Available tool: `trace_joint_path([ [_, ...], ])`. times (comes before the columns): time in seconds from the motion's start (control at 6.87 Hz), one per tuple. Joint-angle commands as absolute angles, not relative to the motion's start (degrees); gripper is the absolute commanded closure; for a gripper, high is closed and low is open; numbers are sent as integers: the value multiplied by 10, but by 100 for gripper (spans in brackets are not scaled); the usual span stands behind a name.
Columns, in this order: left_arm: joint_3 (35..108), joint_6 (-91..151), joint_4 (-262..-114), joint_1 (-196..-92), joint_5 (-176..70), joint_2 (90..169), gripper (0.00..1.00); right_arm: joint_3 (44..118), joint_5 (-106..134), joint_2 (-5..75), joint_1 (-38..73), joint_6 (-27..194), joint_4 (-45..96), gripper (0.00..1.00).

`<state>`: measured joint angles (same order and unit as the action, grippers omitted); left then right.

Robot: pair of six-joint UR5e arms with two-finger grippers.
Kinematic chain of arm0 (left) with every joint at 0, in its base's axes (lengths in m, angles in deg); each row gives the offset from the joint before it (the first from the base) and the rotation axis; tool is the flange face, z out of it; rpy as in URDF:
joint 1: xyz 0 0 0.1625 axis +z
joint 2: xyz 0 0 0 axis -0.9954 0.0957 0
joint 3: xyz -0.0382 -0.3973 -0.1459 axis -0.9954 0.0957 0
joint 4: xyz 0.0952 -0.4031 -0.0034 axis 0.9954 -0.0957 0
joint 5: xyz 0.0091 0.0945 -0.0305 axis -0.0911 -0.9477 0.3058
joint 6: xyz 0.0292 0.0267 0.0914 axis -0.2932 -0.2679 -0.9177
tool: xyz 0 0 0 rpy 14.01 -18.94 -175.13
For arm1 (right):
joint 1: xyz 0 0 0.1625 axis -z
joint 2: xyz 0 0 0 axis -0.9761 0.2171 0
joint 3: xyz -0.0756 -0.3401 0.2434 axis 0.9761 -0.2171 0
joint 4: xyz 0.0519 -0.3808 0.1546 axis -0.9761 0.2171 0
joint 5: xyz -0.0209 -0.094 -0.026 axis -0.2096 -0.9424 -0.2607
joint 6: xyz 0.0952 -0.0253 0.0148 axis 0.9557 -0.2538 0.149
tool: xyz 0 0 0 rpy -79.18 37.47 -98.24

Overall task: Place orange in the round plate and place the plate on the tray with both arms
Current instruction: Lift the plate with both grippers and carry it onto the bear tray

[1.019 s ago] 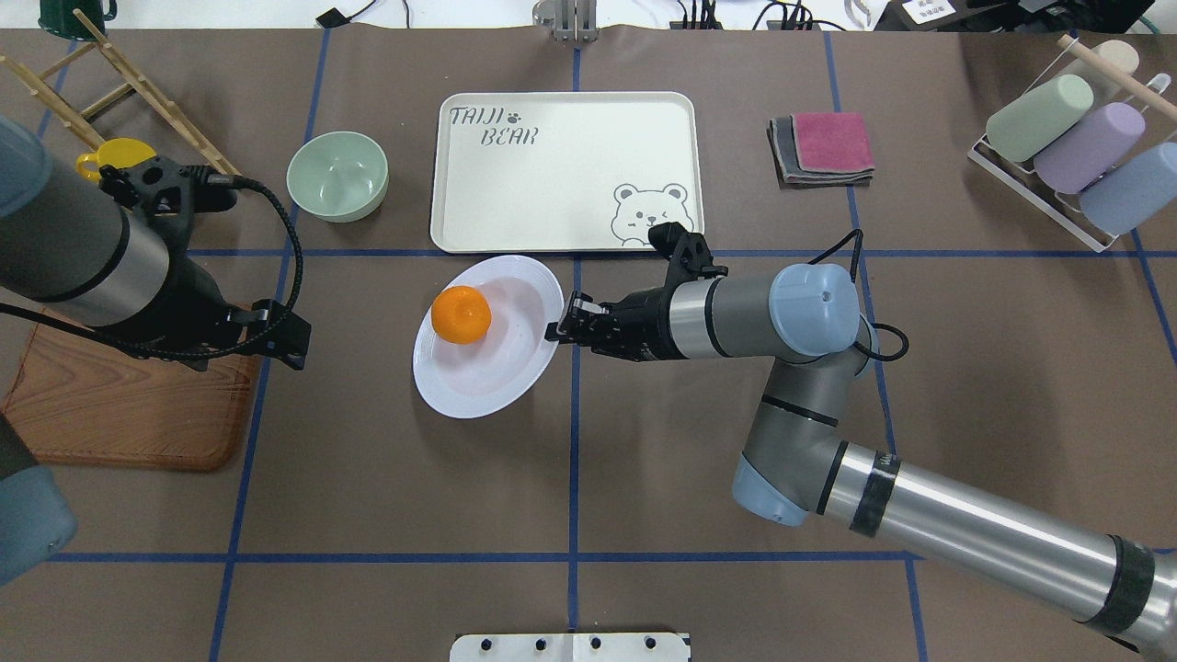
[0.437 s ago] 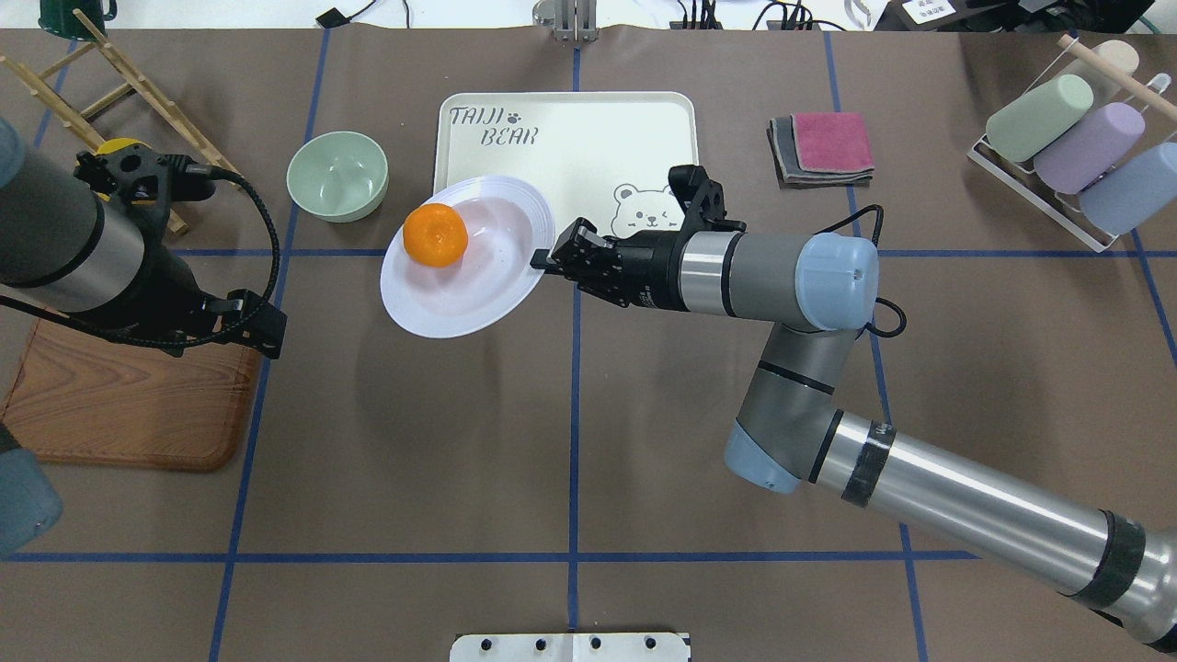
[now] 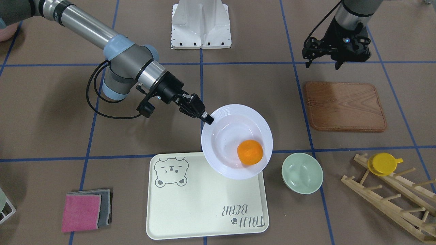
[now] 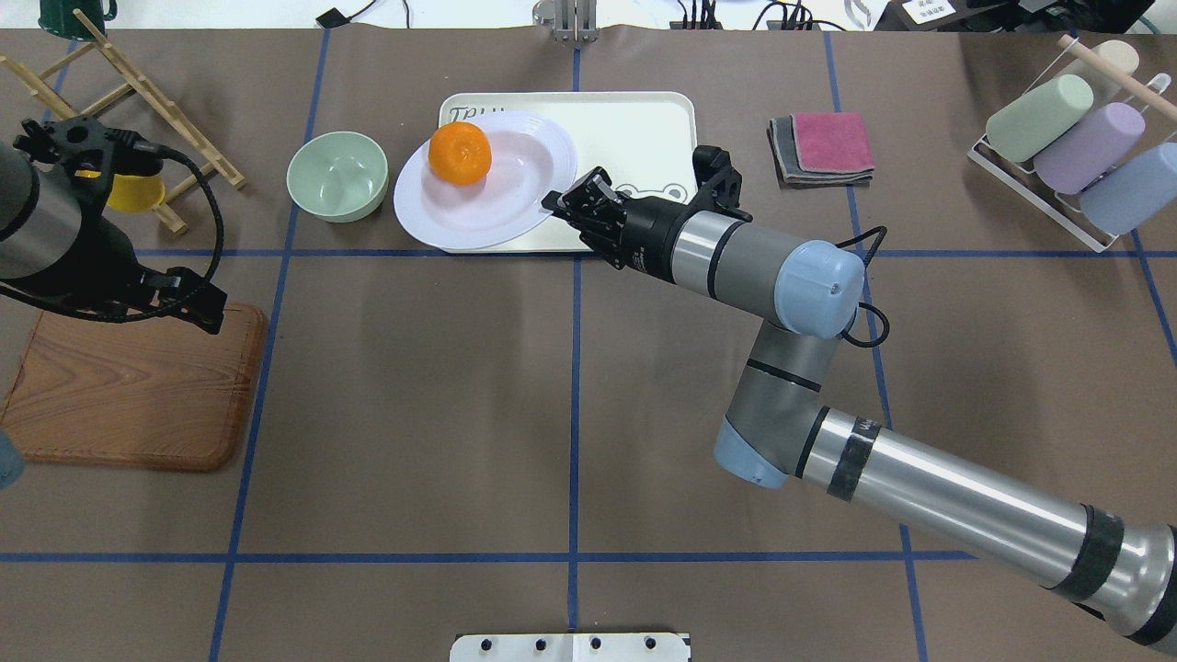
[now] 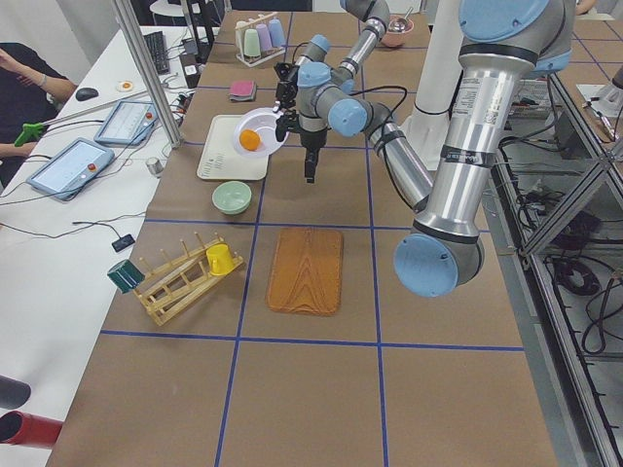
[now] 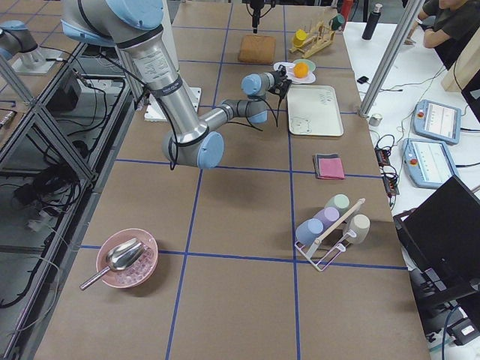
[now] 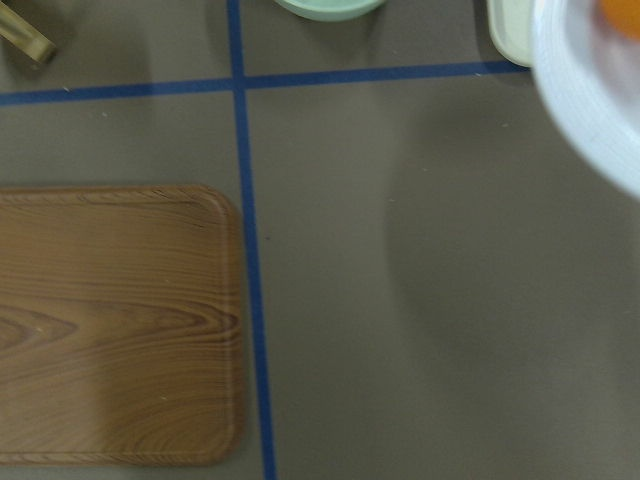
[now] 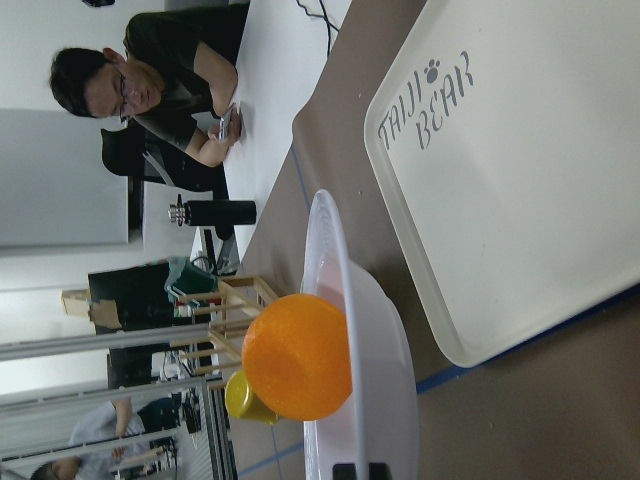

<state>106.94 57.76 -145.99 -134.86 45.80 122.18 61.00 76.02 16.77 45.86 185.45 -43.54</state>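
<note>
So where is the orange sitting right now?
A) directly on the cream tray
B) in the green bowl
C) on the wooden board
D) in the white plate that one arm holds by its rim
D: the orange lies in the round plate, whose rim is pinched by the right gripper.

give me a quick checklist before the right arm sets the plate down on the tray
1. Right gripper shut on the round plate rim: ok.
2. Orange inside the plate: ok.
3. Plate fully over the tray: not ok, it overhangs the tray's edge in the overhead and front views.
4. Plate level: cannot tell.
5. Green bowl apart from the plate: ok.
6. Left gripper away, near the wooden board: ok.
</note>
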Motion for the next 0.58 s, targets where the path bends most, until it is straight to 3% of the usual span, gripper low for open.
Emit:
trace_joint_path([
  [0.0, 1048, 538, -1461, -1366, 457, 1218, 3, 559, 668, 148, 460, 1895, -436, 100],
  [0.44, 1047, 538, -1461, -1369, 455, 1218, 3, 504, 619, 138, 462, 1896, -429, 100],
])
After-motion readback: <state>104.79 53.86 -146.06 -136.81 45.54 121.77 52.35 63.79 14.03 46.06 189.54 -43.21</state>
